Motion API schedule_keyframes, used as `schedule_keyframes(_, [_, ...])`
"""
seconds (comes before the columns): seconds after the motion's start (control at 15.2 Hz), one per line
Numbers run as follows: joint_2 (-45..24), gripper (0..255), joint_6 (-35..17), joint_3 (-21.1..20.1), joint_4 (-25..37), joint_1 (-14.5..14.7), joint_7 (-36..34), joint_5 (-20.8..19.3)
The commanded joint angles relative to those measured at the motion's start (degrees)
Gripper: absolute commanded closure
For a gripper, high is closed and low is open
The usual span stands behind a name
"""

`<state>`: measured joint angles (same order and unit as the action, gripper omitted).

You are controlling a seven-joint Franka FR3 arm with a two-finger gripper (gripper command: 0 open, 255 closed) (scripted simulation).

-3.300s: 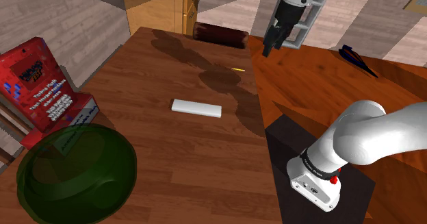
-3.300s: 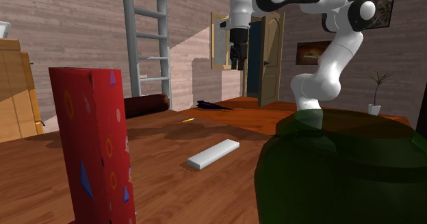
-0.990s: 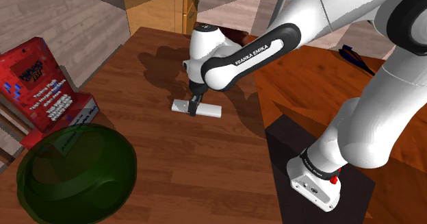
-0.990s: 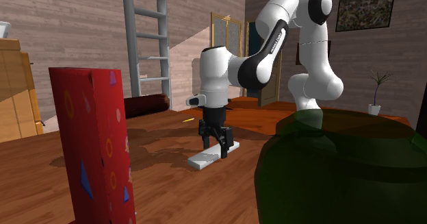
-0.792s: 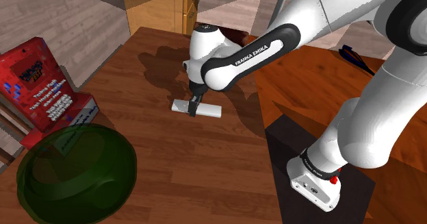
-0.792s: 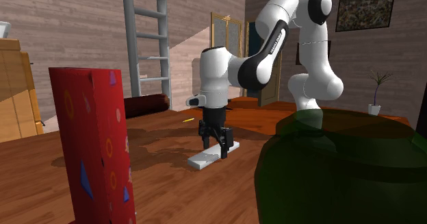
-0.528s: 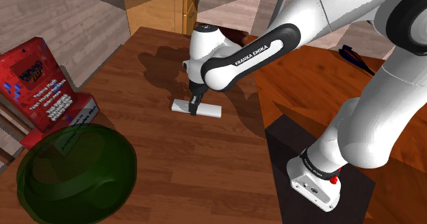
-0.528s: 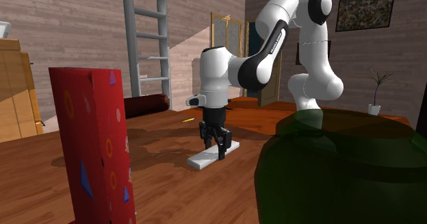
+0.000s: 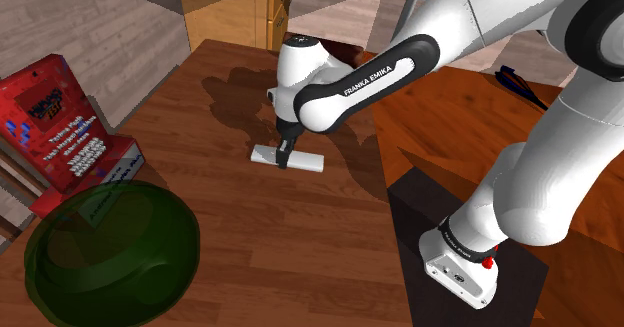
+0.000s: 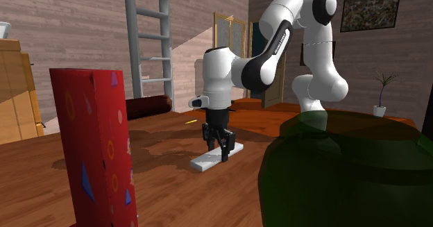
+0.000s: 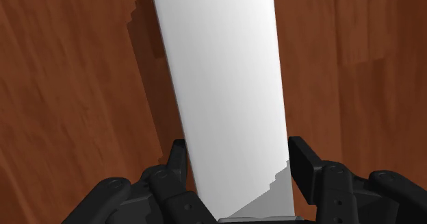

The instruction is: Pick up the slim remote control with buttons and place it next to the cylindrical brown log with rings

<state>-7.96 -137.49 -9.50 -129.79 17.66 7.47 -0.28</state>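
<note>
Black two-finger claw (image 11: 236,157) clamped across the slim, flat, plain white remote control (image 11: 226,85), lying on the brown wooden table (image 9: 220,215). Grasp seemingly done. Not yet lifted. Left to do: carry and release beside the dark brown cylindrical log (image 10: 147,106), close by.

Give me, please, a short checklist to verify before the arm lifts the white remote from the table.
1. Remote between the fingers: ok. The remote sits in the gripper, both fingers against its long edges.
2. Grip near the remote's middle: ok, judged from the shoulder view.
3. Remote lifted: not yet; it lies flat on the table.
4. Goal located: ok. The dark log lies at the table's far side.
5. Way to the log: cannot tell; a small yellow thing lies between.
</note>
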Motion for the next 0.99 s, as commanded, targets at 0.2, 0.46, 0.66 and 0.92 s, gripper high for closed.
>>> schedule_keyframes(0.2, [1.5,255,2.2,-0.1,0.6,-0.1,0.2,0.4])
schedule_keyframes(0.46, [3.5,255,5.1,-0.1,1.6,-0.2,0.5,0.8])
schedule_keyframes(0.66, [4.9,255,7.4,-0.1,2.4,-0.2,0.7,1.1])
schedule_keyframes(0.92, [6.6,255,10.4,-0.1,3.7,-0.2,0.9,1.4])
